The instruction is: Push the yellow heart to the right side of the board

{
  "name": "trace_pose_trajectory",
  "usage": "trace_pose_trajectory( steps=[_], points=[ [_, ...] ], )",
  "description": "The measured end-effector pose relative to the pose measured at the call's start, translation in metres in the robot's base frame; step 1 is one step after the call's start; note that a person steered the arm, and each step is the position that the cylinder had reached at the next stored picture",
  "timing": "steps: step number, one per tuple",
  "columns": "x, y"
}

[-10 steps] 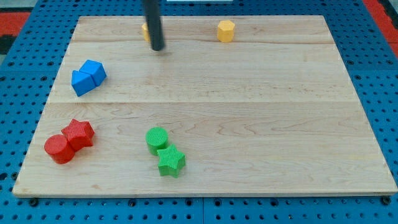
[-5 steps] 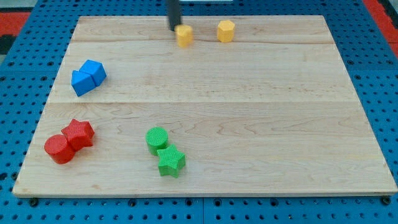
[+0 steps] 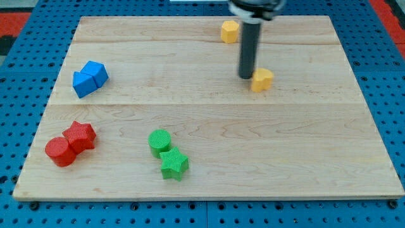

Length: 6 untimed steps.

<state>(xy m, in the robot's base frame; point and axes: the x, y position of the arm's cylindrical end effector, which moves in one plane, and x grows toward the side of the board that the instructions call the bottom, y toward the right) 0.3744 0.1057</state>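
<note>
The yellow heart (image 3: 262, 80) lies on the wooden board (image 3: 209, 139), right of the middle and in the upper half. My tip (image 3: 246, 76) stands just to the heart's left, touching or nearly touching it. The dark rod rises from there to the view's top edge. A second yellow block, a hexagon (image 3: 230, 31), sits near the board's top edge, up and left of the heart.
Two blue blocks (image 3: 89, 78) sit together at the left. A red cylinder (image 3: 59, 152) and a red star (image 3: 80, 135) sit at the lower left. A green cylinder (image 3: 160, 142) and a green star (image 3: 173, 164) sit at the bottom centre.
The yellow heart has slid from the top of the board to the right and downward, past the hexagon. My tip has moved along with it, staying on its left.
</note>
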Motion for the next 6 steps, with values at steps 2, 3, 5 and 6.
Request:
trace_pose_trajectory(
  steps=[2,3,5,6],
  points=[
    [0.03,-0.031],
    [0.033,0.003],
    [0.009,-0.022],
    [-0.068,-0.087]
  ],
)
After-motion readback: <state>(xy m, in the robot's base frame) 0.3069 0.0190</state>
